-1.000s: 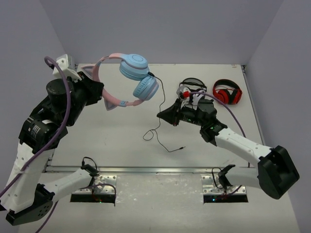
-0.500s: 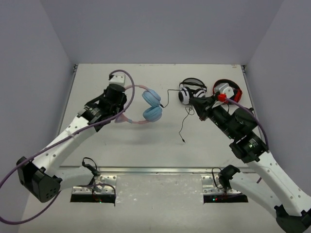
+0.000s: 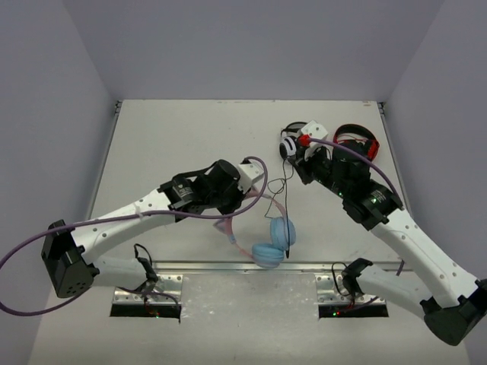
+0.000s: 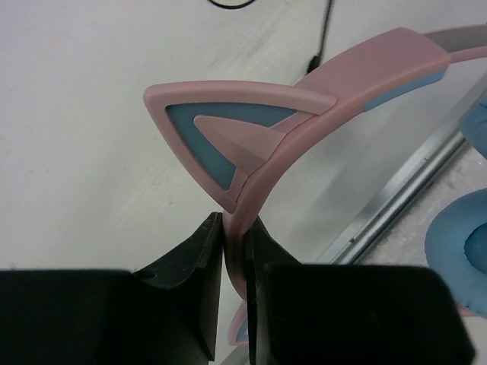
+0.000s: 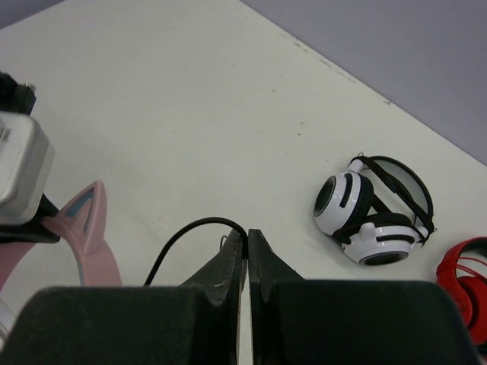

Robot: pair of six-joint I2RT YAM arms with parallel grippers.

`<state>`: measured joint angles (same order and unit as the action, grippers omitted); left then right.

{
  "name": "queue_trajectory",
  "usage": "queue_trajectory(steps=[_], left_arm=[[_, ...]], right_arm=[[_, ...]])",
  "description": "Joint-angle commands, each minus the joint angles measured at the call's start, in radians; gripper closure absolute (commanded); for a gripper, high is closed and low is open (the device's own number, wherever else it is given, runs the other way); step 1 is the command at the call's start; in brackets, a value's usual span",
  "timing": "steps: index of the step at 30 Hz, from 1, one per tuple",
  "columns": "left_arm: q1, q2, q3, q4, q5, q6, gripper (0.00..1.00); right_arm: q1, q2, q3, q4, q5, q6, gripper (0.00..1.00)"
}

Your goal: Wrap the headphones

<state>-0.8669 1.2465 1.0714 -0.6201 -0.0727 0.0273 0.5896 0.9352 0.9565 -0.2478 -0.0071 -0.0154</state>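
Note:
The headphones (image 3: 270,245), with a pink cat-eared headband and light blue ear cups, hang at the table's near edge, just right of centre. My left gripper (image 3: 227,215) is shut on the pink headband (image 4: 342,84) just below a cat ear, with a blue ear cup (image 4: 464,251) to its right. The thin black cable (image 3: 280,190) runs from the ear cups up to my right gripper (image 3: 295,169). That gripper (image 5: 246,236) is shut on the cable (image 5: 190,226), which loops out to its left. A pink cat ear (image 5: 84,220) shows at the left of the right wrist view.
A white-and-black pair of headphones (image 3: 289,141) lies just behind my right gripper and also shows in the right wrist view (image 5: 373,213). A red-and-black pair (image 3: 358,141) lies right of it. A metal rail (image 3: 228,266) runs along the table's near edge.
My left arm has swung the headphones from the left middle of the table to the near edge right of centre. My right gripper has moved a little right, still on the cable.

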Motion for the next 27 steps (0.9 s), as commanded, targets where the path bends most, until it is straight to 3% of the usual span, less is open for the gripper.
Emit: queue_trajectory(steps=[1, 10, 12, 15, 17, 21, 27], left_arm=[[-0.070, 0.014, 0.045, 0.045, 0.166, 0.014, 1.00], [-0.178, 0.085, 0.097, 0.023, 0.165, -0.003, 1.00], [-0.190, 0.103, 0.111, 0.025, 0.113, -0.010, 1.00], [-0.188, 0.111, 0.128, 0.049, -0.147, -0.070, 1.00], [-0.188, 0.107, 0.148, 0.065, -0.235, -0.101, 1.00], [-0.188, 0.114, 0.206, 0.063, -0.306, -0.158, 1.00], [-0.188, 0.130, 0.252, 0.066, -0.372, -0.188, 0.99]], right_arm=[[-0.001, 0.025, 0.025, 0.031, 0.016, -0.040, 0.99], [0.003, 0.111, 0.073, 0.032, 0.134, 0.136, 0.99], [0.004, 0.123, 0.088, 0.004, 0.119, 0.169, 0.99], [0.009, 0.108, 0.076, -0.010, 0.070, 0.225, 0.99], [0.009, 0.093, 0.065, -0.016, 0.050, 0.247, 0.99], [0.012, 0.085, 0.065, -0.059, 0.027, 0.308, 0.99], [0.052, 0.099, 0.053, -0.082, 0.159, 0.394, 0.99]])
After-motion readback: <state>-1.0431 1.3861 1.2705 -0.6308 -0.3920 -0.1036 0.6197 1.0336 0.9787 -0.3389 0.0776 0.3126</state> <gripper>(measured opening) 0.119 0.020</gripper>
